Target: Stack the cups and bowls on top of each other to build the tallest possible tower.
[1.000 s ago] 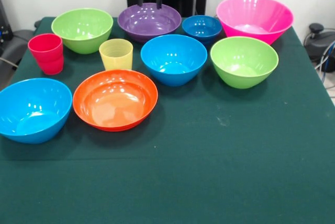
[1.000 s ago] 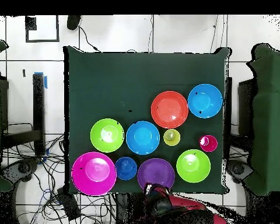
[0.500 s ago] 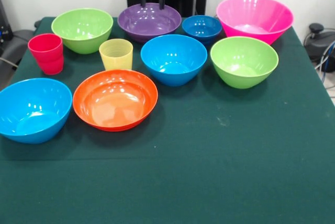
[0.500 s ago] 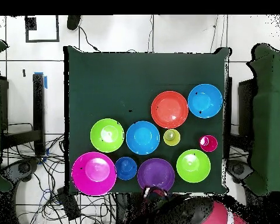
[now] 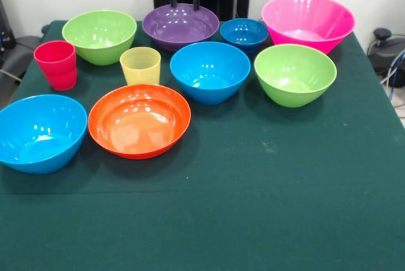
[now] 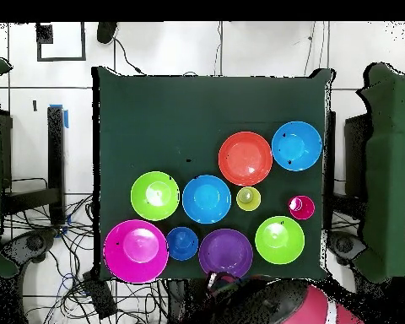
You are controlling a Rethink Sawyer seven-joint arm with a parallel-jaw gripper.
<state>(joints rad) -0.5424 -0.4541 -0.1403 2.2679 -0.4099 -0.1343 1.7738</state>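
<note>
Your gripper (image 5: 183, 0) hangs fingers apart at the purple bowl's (image 5: 180, 25) far rim. Grab that glossy wall off-centre and it'll likely slip (nothing's stacked yet), maybe bumping the small dark blue bowl (image 5: 244, 33).

A green-clothed table (image 5: 285, 207) carried ten separate pieces: a red cup (image 5: 57, 64), a yellow cup (image 5: 140, 65), and bowls in purple (image 5: 180, 26), dark blue (image 5: 245, 34), pink (image 5: 308, 22), orange (image 5: 139, 120), two lime green (image 5: 99, 35) and two light blue (image 5: 210, 71).
</note>
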